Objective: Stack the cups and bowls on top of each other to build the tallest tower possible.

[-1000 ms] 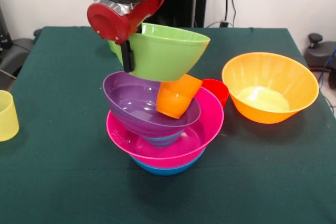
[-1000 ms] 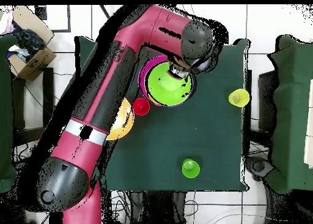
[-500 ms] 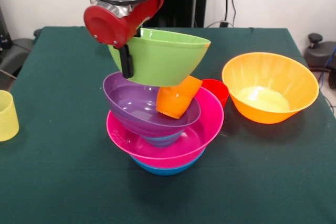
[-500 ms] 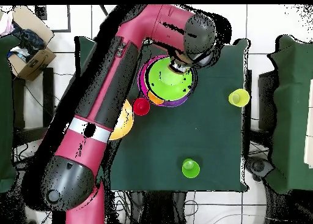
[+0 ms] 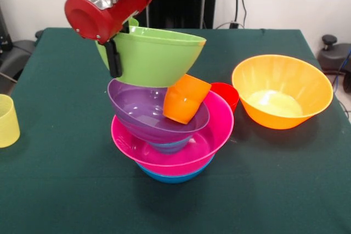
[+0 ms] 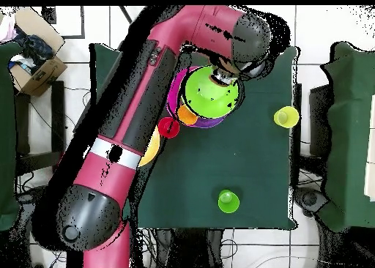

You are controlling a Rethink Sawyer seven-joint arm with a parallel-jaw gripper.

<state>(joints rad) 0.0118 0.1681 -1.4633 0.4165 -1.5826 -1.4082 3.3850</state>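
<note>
My gripper point(image 5: 117, 61) is shut on the left rim of the lime green bowl point(image 5: 156, 58), with one black finger point(image 5: 114, 58) outside the wall. It holds the bowl just over the tower, close above the purple bowl point(image 5: 134, 108). An orange cup point(image 5: 184, 100) leans tilted inside the purple bowl. Under these sit a small blue bowl point(image 5: 170, 146), the pink bowl point(image 5: 184, 154) and the large blue bowl point(image 5: 173, 177). In the overhead view the lime green bowl point(image 6: 209, 98) covers most of the tower, and the gripper point(image 6: 221, 79) is at its far rim.
A big orange bowl point(image 5: 282, 91) stands right of the tower, and a red cup point(image 5: 227, 92) stands just behind the pink bowl. A pale yellow cup point(image 5: 6, 120) is at the left edge. A green cup point(image 6: 228, 201) stands alone on the green table point(image 5: 274, 190).
In the front view the gripper has carried the lime green bowl leftward, so it sits more over the purple bowl. The rest of the tower and the loose cups have not moved.
</note>
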